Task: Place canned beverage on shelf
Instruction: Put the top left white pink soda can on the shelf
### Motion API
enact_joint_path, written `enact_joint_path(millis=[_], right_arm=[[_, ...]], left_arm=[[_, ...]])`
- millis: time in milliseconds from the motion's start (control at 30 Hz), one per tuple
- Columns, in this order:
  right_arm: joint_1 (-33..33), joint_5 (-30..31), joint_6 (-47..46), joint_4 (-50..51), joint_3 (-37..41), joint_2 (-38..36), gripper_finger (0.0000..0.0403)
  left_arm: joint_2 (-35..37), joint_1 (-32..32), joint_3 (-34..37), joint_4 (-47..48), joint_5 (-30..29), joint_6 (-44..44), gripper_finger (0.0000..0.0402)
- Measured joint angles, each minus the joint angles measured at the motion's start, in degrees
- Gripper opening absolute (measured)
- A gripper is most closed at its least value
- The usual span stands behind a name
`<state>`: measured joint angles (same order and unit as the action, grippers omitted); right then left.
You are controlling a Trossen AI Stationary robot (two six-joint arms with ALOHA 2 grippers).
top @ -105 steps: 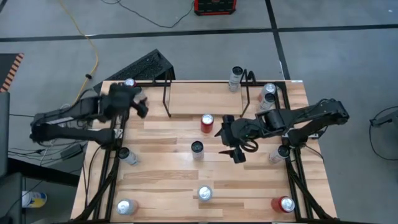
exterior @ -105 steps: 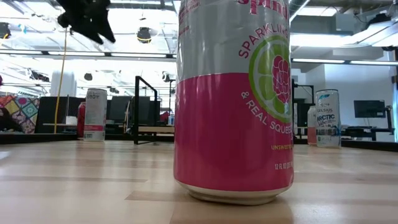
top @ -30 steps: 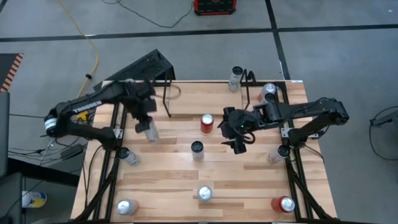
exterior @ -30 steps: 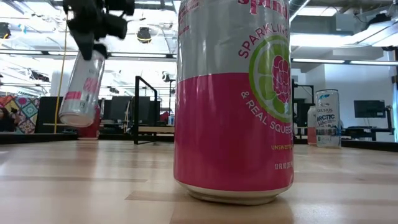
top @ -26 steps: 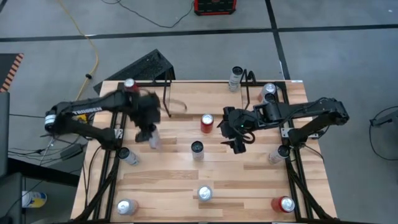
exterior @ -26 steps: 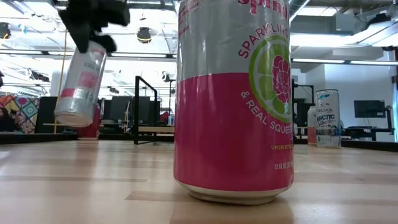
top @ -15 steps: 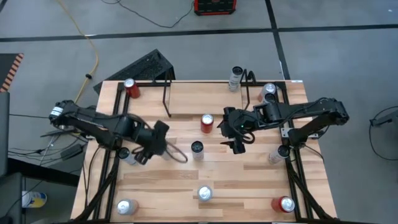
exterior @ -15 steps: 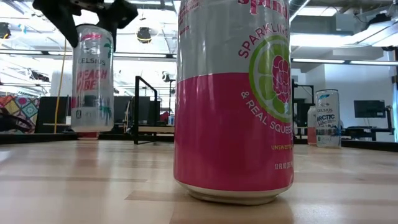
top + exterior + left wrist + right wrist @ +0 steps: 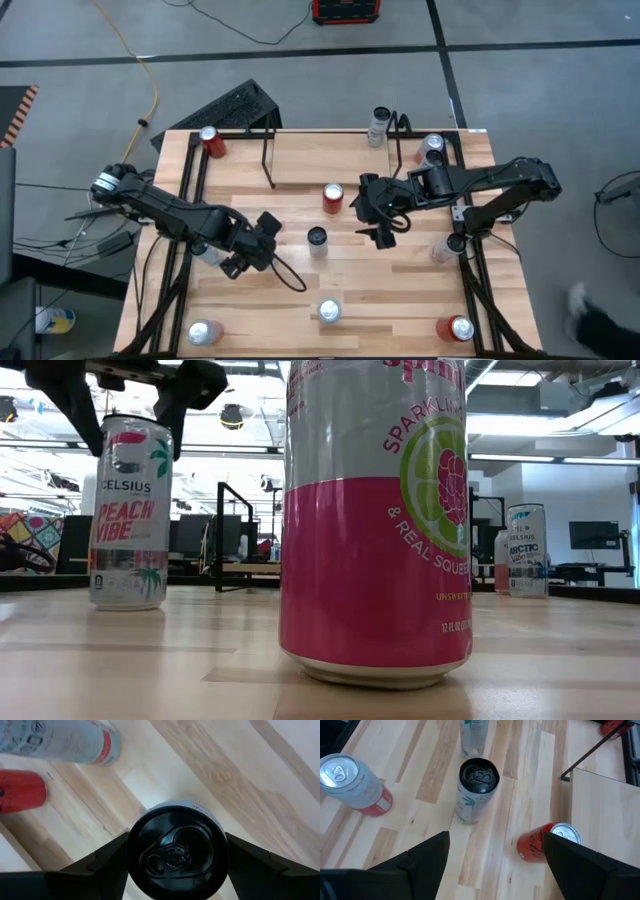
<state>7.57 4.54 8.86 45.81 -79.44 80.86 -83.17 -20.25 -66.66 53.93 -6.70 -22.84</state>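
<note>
My left gripper is letting go of a silver Celsius "Peach Vibe" can with a black lid, left of the table's middle. In the high view the gripper hides the can. The shelf, black rod uprights with a light wood board, stands at the table's far middle and also shows in the low view. My right gripper hovers open and empty right of a red can. Its wrist view shows the fingers wide apart over a black-lidded can. My left gripper has the can's upper side wall just below the rim between its two fingers, one on each side. The fingers come from above, pointing down. The can stands upright with its base at the table top.
Other cans stand about: a black-lidded one at the middle, a red one far left, silver ones near the front, more on the right. A big pink can fills the low view. Black rails run along both sides.
My left gripper has carried the can from beside the shelf's left upright toward the table's near edge and a little right, then down. The can, tilted and in the air a second ago, has turned upright and come down to the table top. My right gripper has kept still.
</note>
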Motion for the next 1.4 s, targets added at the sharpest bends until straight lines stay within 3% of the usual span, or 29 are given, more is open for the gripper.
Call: enact_joint_path(millis=[367, 633, 867, 967, 1133, 1267, 1400], right_arm=[[0.0, 0.0, 0.2, 0.0, 0.0, 0.0, 0.0344], [0.0, 0.0, 0.2, 0.0, 0.0, 0.0, 0.0344], [0.0, 0.0, 0.2, 0.1, 0.0, 0.0, 0.0344], [0.0, 0.0, 0.2, 0.1, 0.0, 0.0, 0.0344], [0.0, 0.0, 0.2, 0.2, 0.0, 0.0, 0.0344], [0.0, 0.0, 0.6, 0.2, 0.0, 0.0, 0.0344], [0.0, 0.0, 0.6, 0.4, 0.0, 0.0, 0.0344]], left_arm=[[2.3, 0.0, 0.5, -2.5, 0.1, 7.1, 0.0298], [2.5, 0.0, 0.4, -3.3, 0.2, 7.2, 0.0312], [2.5, 0.1, -6.5, 2.9, -2.1, 13.1, 0.0313], [2.6, 0.1, -10.2, 6.4, -2.0, 20.4, 0.0313], [2.6, 2.0, -14.8, 8.5, -1.7, 45.6, 0.0314], [2.6, 3.2, -14.8, 9.6, -6.9, 60.7, 0.0314], [2.5, 3.5, -14.0, 9.5, -5.5, 71.8, 0.0314]])
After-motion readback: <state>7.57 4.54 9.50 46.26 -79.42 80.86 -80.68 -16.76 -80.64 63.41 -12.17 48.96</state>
